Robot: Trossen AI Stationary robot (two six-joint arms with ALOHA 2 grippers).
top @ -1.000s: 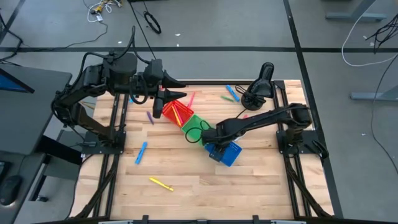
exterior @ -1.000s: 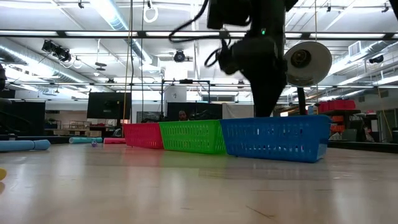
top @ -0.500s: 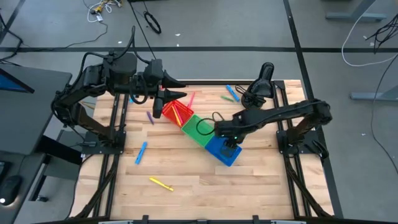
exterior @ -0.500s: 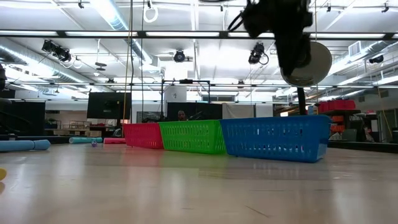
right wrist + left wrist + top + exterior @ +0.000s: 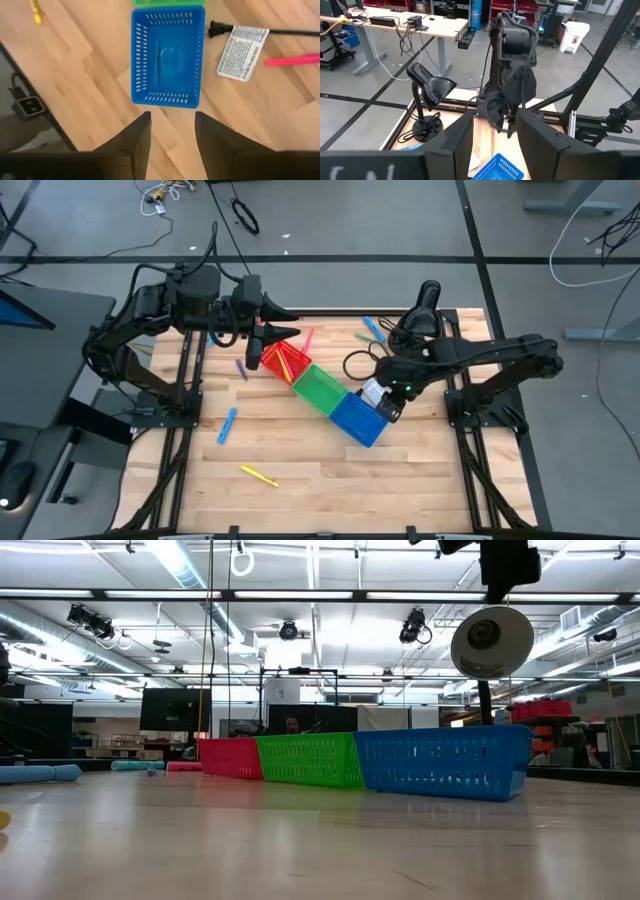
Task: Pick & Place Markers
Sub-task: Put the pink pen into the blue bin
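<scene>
Red [image 5: 283,360], green [image 5: 318,388] and blue [image 5: 358,420] bins stand in a slanting row at mid-table. Red and yellow markers [image 5: 290,362] lie in the red bin, and a thin blue marker [image 5: 157,62] lies on the blue bin's [image 5: 167,57] floor. Loose markers rest flat on the wood: blue [image 5: 227,425], yellow [image 5: 258,476], purple [image 5: 241,369], pink [image 5: 307,338] and, at the far side, blue [image 5: 373,329] and green [image 5: 365,338]. My right gripper [image 5: 172,135] hangs open above the blue bin's right end, pointing down. My left gripper [image 5: 494,145] is open, raised by the red bin's far-left side.
A black desk lamp sits at the far right. Its cable with a white tag [image 5: 242,46] runs beside the blue bin, near a pink marker [image 5: 292,61]. Bare wood lies along the near edge. In the low view the bins [image 5: 440,762] block what is behind them.
My right gripper has risen from down by the blue bin's green-bin end and drawn back toward the table's right edge, tipping to point more steeply down. The bins and loose markers have stayed where they were.
</scene>
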